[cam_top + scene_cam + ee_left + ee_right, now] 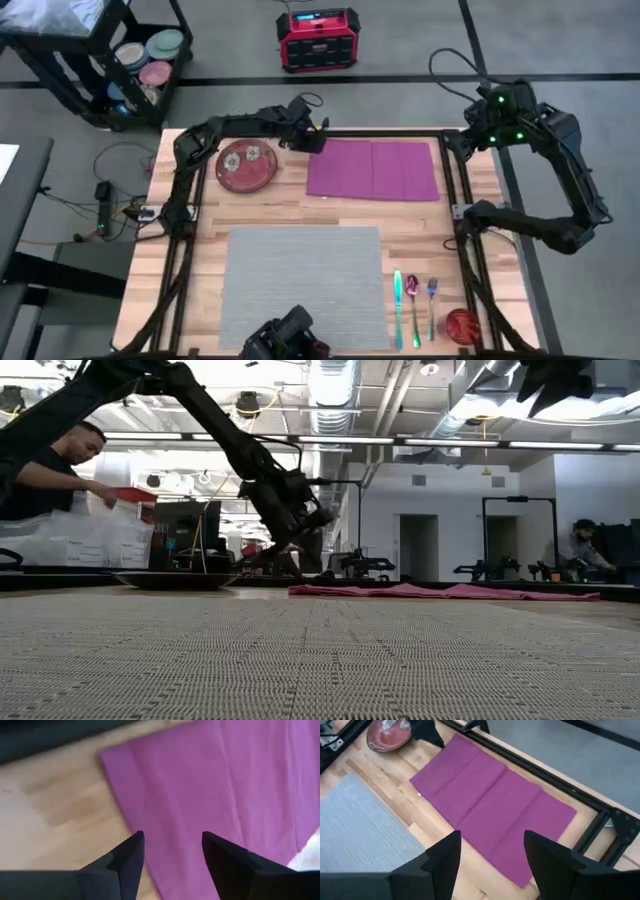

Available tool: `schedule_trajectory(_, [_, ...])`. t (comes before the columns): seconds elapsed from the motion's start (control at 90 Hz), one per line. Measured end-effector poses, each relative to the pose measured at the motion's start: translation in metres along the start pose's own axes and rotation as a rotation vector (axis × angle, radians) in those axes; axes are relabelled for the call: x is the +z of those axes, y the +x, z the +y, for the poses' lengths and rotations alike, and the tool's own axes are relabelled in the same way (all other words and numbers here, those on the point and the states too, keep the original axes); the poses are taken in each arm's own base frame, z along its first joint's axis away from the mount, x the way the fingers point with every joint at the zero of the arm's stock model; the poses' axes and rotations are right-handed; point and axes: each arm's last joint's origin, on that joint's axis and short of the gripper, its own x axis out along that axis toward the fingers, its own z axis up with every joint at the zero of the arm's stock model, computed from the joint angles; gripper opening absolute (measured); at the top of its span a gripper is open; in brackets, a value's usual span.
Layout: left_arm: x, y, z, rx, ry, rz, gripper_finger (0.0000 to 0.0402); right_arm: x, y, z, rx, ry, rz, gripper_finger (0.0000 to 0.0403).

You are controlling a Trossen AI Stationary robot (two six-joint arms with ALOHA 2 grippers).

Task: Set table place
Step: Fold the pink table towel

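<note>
A: Where's the left gripper (318, 140)?

B: Over the purple napkin (373, 169), at its corner nearest the red plate (246, 165), roughly 11 o'clock from the table's (420, 215) centre. Its fingers (131, 855) are spread apart with nothing between them.

A: And the right gripper (492, 851)?

B: Raised off the table's 1 o'clock corner, looking down on the napkin. Fingers spread too, empty.

A: The grey placemat (302, 284)?

B: Flat on the table toward 6 o'clock, well apart from both grippers, with nothing on it. The plate sits at 10 o'clock, just beside the napkin.

A: Cutlery?

B: A knife (397, 295), spoon (413, 302) and fork (432, 306) lie side by side at 4 o'clock, beside the placemat, with a red cup (462, 325) near them
</note>
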Motion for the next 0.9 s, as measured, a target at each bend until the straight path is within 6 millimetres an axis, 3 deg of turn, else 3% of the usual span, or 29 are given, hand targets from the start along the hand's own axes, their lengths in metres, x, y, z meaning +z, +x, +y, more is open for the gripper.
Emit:
schedule_trajectory(0.356, [0.012, -0.009, 0.003, 0.156, 0.04, -0.111, 0.019, -0.005, -0.008, 0.002, 0.0, -0.007, -0.035, 0.0205])
schedule_trajectory(0.689, [0.002, 0.021, -0.004, 0.116, -0.003, -0.056, 0.019, -0.004, -0.008, 0.002, 0.001, -0.007, -0.04, 0.0205])
schedule_trajectory(0.9, [-0.002, 0.028, -0.008, 0.111, -0.023, -0.043, 0.0186, -0.004, -0.008, 0.002, 0.006, -0.003, -0.04, 0.0205])
